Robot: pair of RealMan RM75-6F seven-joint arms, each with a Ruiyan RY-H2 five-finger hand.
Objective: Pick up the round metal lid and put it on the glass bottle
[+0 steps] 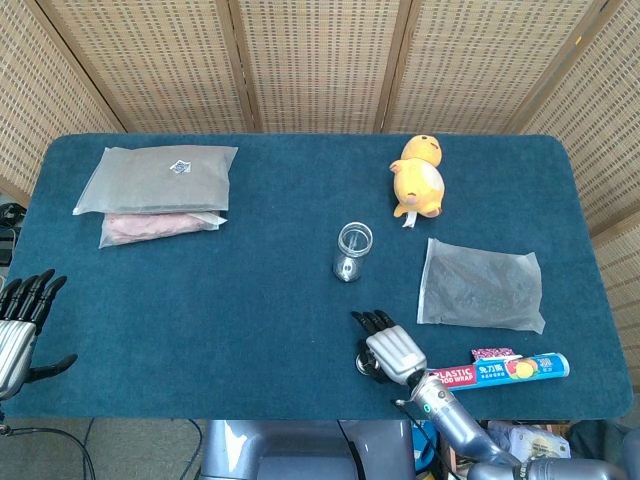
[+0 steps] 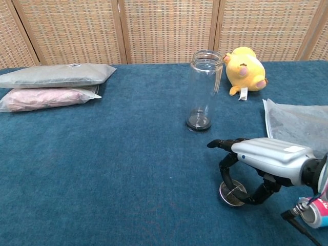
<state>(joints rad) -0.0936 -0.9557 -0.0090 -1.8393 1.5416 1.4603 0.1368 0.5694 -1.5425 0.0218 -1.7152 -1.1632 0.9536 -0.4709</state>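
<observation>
The round metal lid (image 1: pixel 367 367) (image 2: pixel 231 193) lies flat on the blue table near the front edge. My right hand (image 1: pixel 393 351) (image 2: pixel 266 156) arches over it, palm down, a finger against its left rim and the thumb against its right rim, pinching it. The glass bottle (image 1: pixel 352 250) (image 2: pixel 204 92) stands upright and uncapped at mid-table, well behind the lid and slightly to its left. My left hand (image 1: pixel 20 322) hovers off the table's front left corner, holding nothing, its fingers spread; only the head view shows it.
A yellow plush toy (image 1: pixel 418 178) (image 2: pixel 245 69) lies behind the bottle. A clear bag (image 1: pixel 480 285) (image 2: pixel 297 120) lies right of the hand, and a plastic wrap roll (image 1: pixel 505 371) (image 2: pixel 315 211) at the front right. Grey (image 1: pixel 160 178) and pink (image 1: pixel 160 226) packets are stacked far left.
</observation>
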